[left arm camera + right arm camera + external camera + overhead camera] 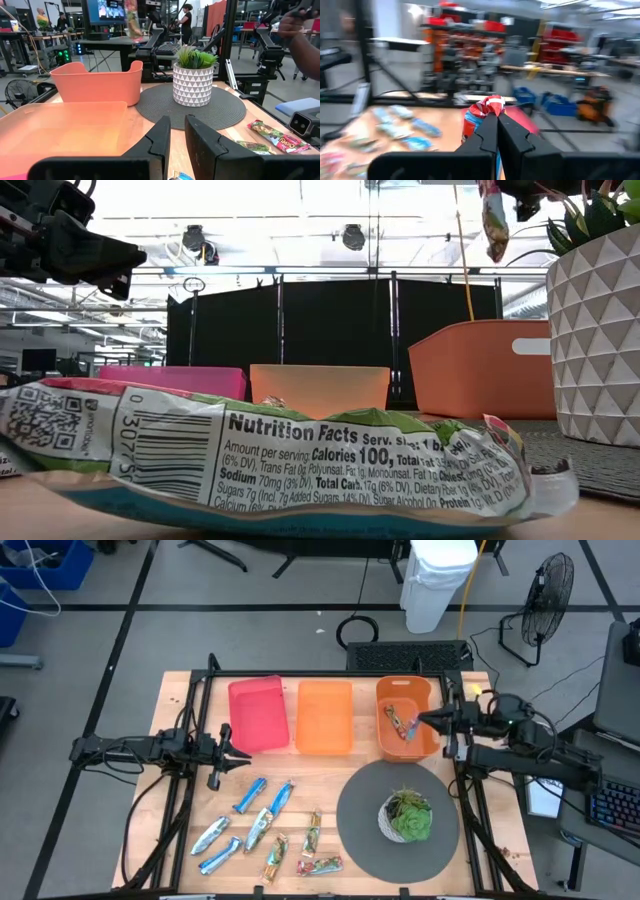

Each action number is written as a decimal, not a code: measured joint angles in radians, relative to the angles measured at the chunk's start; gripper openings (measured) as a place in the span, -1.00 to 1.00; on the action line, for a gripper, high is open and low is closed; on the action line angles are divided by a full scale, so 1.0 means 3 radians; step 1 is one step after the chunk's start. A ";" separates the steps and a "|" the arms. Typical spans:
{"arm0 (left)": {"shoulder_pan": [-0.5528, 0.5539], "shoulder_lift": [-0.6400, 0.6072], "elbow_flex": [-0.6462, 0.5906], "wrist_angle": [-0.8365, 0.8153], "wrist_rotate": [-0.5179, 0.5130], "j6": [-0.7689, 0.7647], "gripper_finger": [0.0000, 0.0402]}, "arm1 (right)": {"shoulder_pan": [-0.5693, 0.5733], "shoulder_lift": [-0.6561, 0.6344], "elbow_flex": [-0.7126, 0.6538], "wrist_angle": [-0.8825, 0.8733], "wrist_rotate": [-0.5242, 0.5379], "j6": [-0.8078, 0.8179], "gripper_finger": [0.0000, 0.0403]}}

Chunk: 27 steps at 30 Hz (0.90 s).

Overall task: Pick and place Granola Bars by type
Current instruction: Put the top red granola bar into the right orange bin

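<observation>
Several granola bars lie flat on the table's near part: blue ones point(250, 795) point(282, 798) point(212, 832) and green-gold or brown-red ones point(312, 830) point(318, 865). One of them fills the low view's foreground point(270, 460). My right gripper point(425, 721) is shut on a red-and-green bar point(493, 220) above the deep orange bin point(432, 740). My left gripper point(177, 131) waits level at the table's left point(238, 752), in front of the pink bin point(257, 715). Its fingers stand slightly apart with nothing between them. My right gripper pinches the bar's red-and-white wrapper end point(491, 105) between its two fingers. The fingers lie about level and come from the table's right side. The bar hangs below them point(403, 725), lifted clear, over the deep orange bin.
A light orange bin point(324, 717) stands between the pink and the deep orange one, along the far edge. A potted plant point(408, 815) in a white pot sits on a round grey mat point(360, 830) at the near right. A person's arm point(302, 42) shows beyond the table.
</observation>
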 joint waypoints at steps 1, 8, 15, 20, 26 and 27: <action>0.0000 -0.0001 0.0001 0.0000 0.0000 0.0000 -0.69 | -0.0037 -0.0026 0.0000 -0.0017 0.0068 -0.0005 -1.00; 0.0000 -0.0001 0.0000 0.0000 0.0000 0.0000 -0.69 | -0.0283 -0.0100 0.0000 -0.0192 0.0163 0.0016 -1.00; 0.0001 -0.0001 0.0001 0.0000 0.0000 0.0000 -0.69 | -0.0450 -0.0109 -0.0132 0.0080 0.0388 0.0189 -1.00; 0.0001 -0.0001 0.0001 0.0000 0.0000 0.0000 -0.69 | -0.0540 -0.0116 -0.0568 0.0876 0.0377 0.0347 -1.00; 0.0001 -0.0001 0.0001 0.0000 0.0000 0.0000 -0.69 | -0.0620 -0.0115 -0.1105 0.1896 0.0371 0.0473 -1.00; 0.0001 -0.0001 0.0000 0.0000 0.0000 0.0000 -0.69 | -0.0633 -0.0116 -0.1175 0.2003 0.0372 0.0473 -1.00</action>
